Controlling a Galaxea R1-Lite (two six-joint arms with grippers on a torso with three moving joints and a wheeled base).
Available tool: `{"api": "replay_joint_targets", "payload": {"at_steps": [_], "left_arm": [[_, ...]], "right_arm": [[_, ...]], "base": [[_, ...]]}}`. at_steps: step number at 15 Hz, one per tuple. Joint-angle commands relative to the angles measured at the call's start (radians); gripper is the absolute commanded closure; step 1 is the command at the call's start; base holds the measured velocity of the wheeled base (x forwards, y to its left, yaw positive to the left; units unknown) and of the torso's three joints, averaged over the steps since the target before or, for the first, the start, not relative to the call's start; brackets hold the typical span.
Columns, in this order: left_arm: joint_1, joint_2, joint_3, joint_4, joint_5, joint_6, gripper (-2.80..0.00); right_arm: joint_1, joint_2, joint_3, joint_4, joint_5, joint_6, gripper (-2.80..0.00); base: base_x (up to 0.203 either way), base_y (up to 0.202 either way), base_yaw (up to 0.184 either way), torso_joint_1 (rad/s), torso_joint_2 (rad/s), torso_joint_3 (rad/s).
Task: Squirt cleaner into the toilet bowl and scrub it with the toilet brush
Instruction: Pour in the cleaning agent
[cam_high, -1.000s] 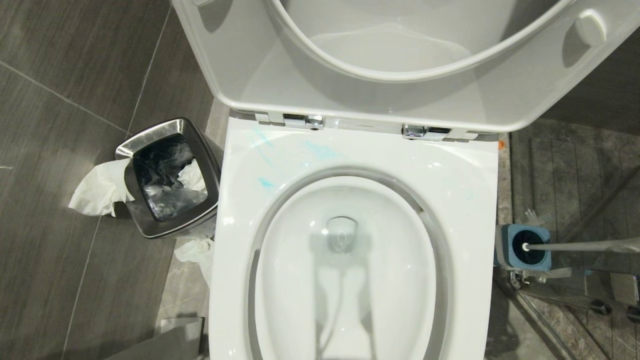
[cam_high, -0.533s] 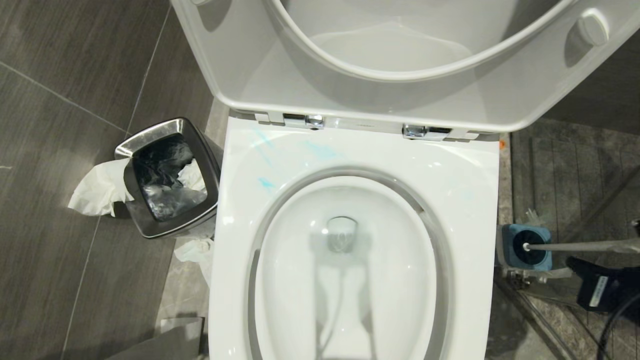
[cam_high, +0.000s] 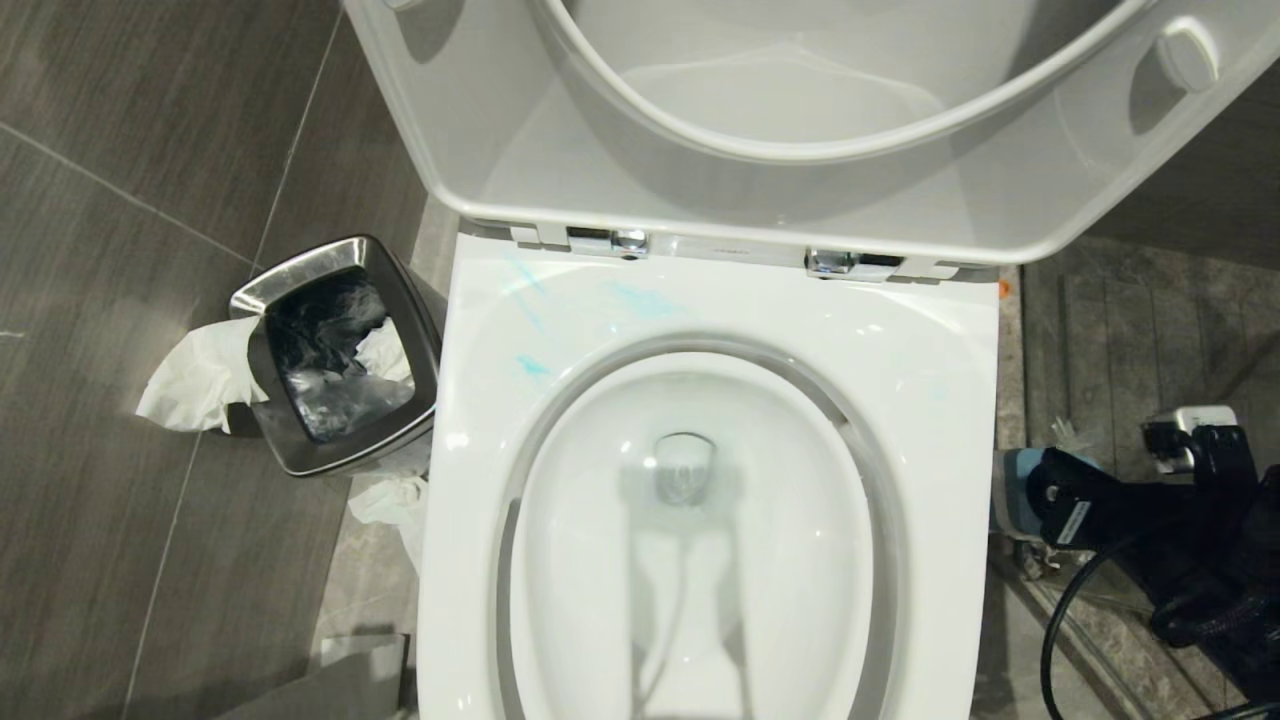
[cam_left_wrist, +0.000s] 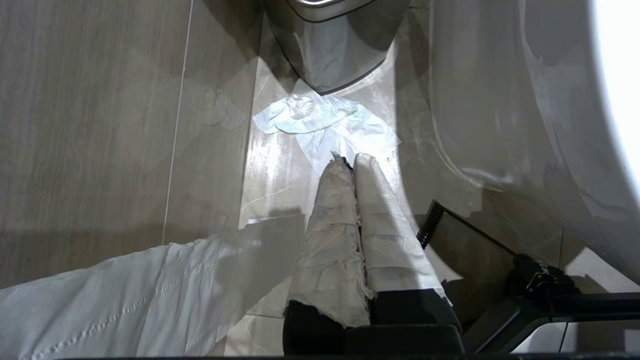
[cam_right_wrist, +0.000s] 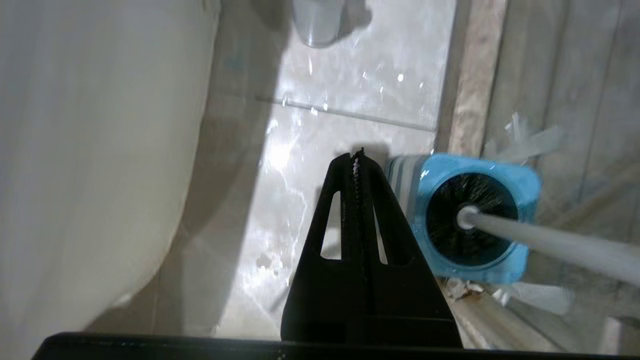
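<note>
Toilet bowl: seat and lid stand raised, leaving the basin exposed for cleaning; the water looks clear.
Cleaner: thin blue smears lie on the white rim near the hinges, none clearly inside the basin; no bottle is in sight.
Toilet brush: head seated in its blue holder on the floor at the toilet's right side, handle leaning away, presumably parked within the right arm's reach.
Right hand: black fingers pressed together, empty, poised just beside the holder, pointing at the floor; judged to be an approach to the brush.
Left hand: cloth-wrapped fingers closed on nothing, hanging low by the toilet's left flank, apparently parked.
Waste bin: steel, left of the toilet, tissue draped over its edge and more on the floor.
</note>
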Motion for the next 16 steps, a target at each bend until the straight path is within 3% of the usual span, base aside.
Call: {"api": "replay_joint_targets", "payload": {"at_steps": [1, 4, 13, 14, 16], "left_arm": [[0.0, 0.002, 0.0, -0.001, 0.0, 0.0, 0.0], [0.0, 0.002, 0.0, -0.001, 0.0, 0.0, 0.0], [0.0, 0.002, 0.0, -0.001, 0.0, 0.0, 0.0], [0.0, 0.002, 0.0, -0.001, 0.0, 0.0, 0.0], [0.0, 0.002, 0.0, -0.001, 0.0, 0.0, 0.0]], "right_arm": [[0.002, 0.068, 0.002, -0.012, -0.003, 0.01, 0.0], [0.001, 0.137, -0.032, -0.012, -0.002, 0.092, 0.0], [-0.003, 0.306, -0.232, -0.012, -0.007, 0.08, 0.0], [-0.003, 0.311, -0.245, -0.012, -0.008, 0.074, -2.8], [-0.006, 0.322, -0.263, -0.012, -0.008, 0.031, -2.8]], "base": [[0.0, 0.0, 0.0, 0.0, 0.0, 0.0], [0.0, 0.0, 0.0, 0.0, 0.0, 0.0], [0.0, 0.0, 0.0, 0.0, 0.0, 0.0], [0.0, 0.0, 0.0, 0.0, 0.0, 0.0], [0.0, 0.0, 0.0, 0.0, 0.0, 0.0]]}}
